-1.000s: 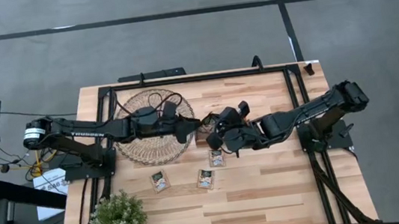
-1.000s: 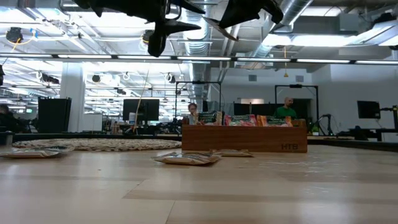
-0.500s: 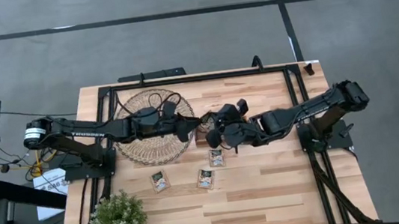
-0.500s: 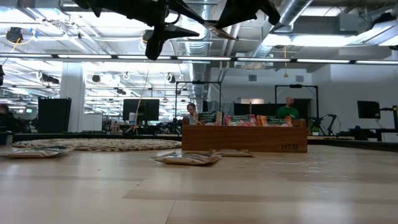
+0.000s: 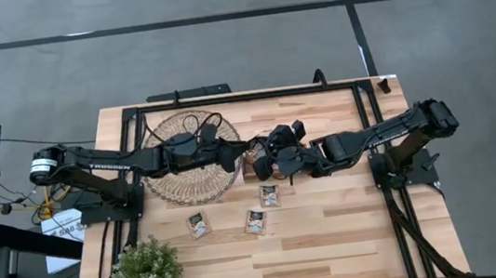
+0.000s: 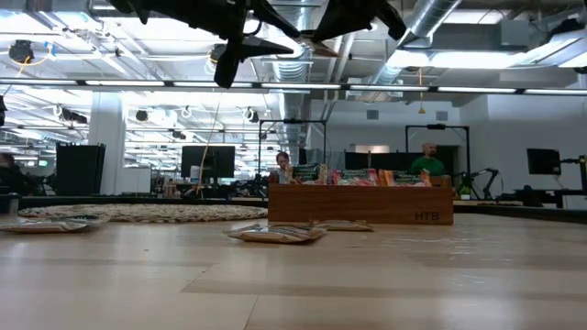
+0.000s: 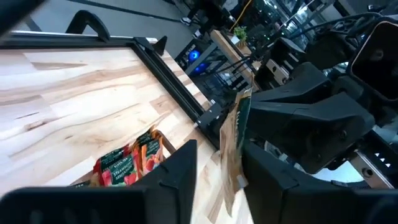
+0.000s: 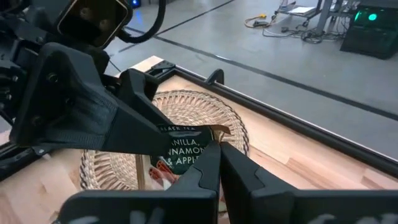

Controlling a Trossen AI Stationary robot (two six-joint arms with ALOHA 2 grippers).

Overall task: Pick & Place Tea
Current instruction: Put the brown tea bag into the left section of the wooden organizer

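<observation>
The right claw (image 5: 269, 158) has slid nearer the left claw (image 5: 242, 151). Pinched closed, it holds a flat paper tea sachet (image 8: 186, 149) between the left's parted fingers (image 7: 180, 171).

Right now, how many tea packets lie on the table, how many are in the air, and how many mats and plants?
Flat paper tea sachets on the table: 3
Paper tea sachet held in the air: 1
Round woven mat: 1
Green potted plant: 1
Total: 6
</observation>
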